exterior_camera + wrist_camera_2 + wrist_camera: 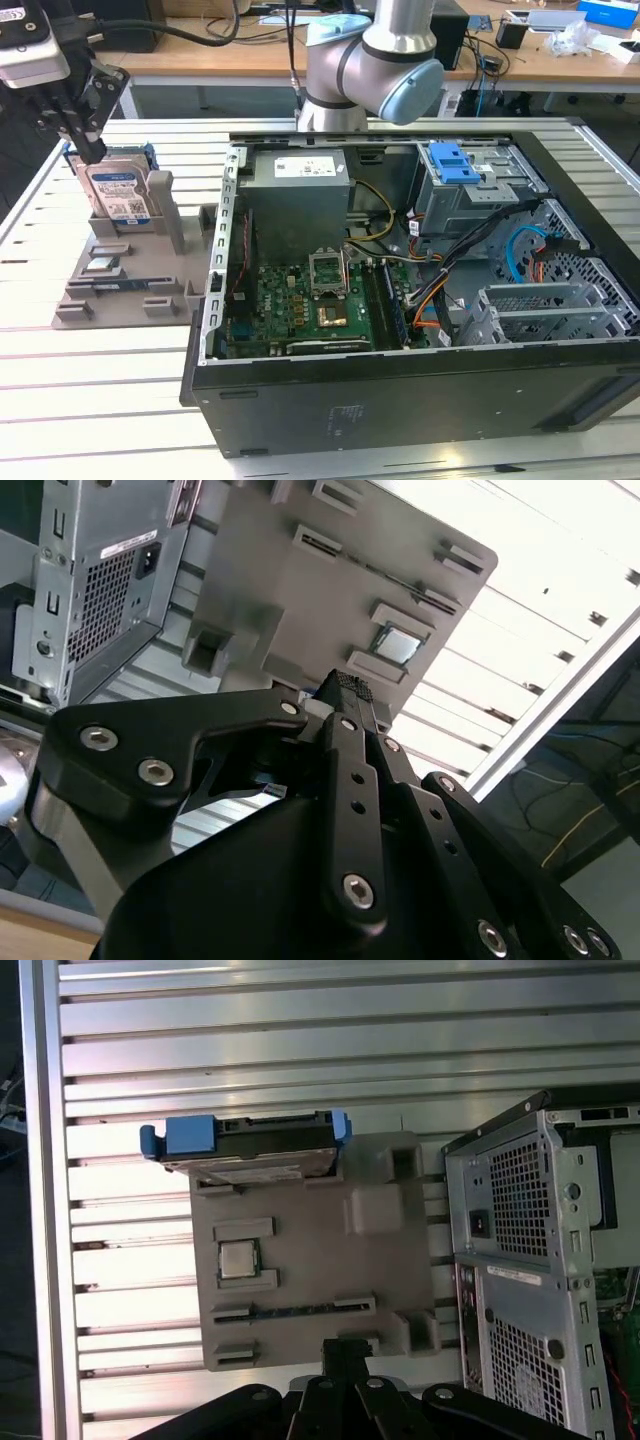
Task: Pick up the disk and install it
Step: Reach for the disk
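disk: the disk [118, 192] stands upright on its edge in a slot of the grey holder [110, 290]. That sits on the slatted surface [60, 370] at the exterior view's left, outside the open PC case [400, 400].
gripper: the gripper [88, 140] hangs near the disk's top corner. Its fingers look pressed together with nothing in them.
risk, closed fingers: imo if it drops like that, it lands on the top edge instead of straddling it and jams the disk in the slot.
risk, blue rails: they stick out past the body, so a pinch on the plastic could flex or slip.
risk, tight case: the drive cage [470, 200] has cables [455, 290] right beside it, so I'd guess a tilted disk would snag them.
exterior view extras: the label face, the inside of the case, and the blue latch [450, 162] on top of the cage.
first wrist view extras: the disk [250, 1145] edge-on from above, well apart from the gripper [345, 1345], plus a chip [238, 1258] sitting in a holder pocket.
second wrist view extras: a close look at the gripper [347, 688] linkage converging to one tip.
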